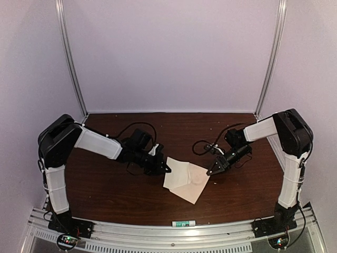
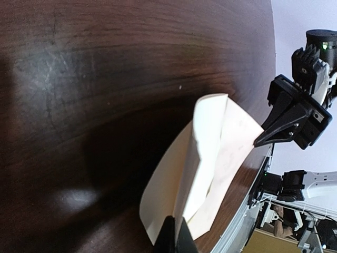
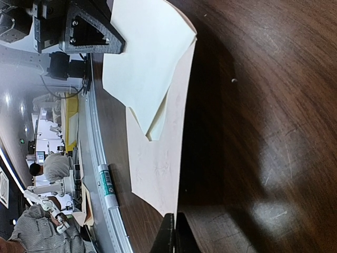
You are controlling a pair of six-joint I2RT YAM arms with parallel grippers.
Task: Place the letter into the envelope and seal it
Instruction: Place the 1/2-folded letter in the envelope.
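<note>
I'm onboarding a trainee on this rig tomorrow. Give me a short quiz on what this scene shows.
1. True or false: the letter is fully inside the envelope.
2. The left gripper clamps: A) the letter B) the envelope C) nothing.
3. Fill in: the green-labelled tube lies at the table's ___ edge.
Key: 1 false, most of the letter shows; 2 A; 3 near.

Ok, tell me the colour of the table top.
Dark brown wood grain; the table shows best in the left wrist view.
</note>
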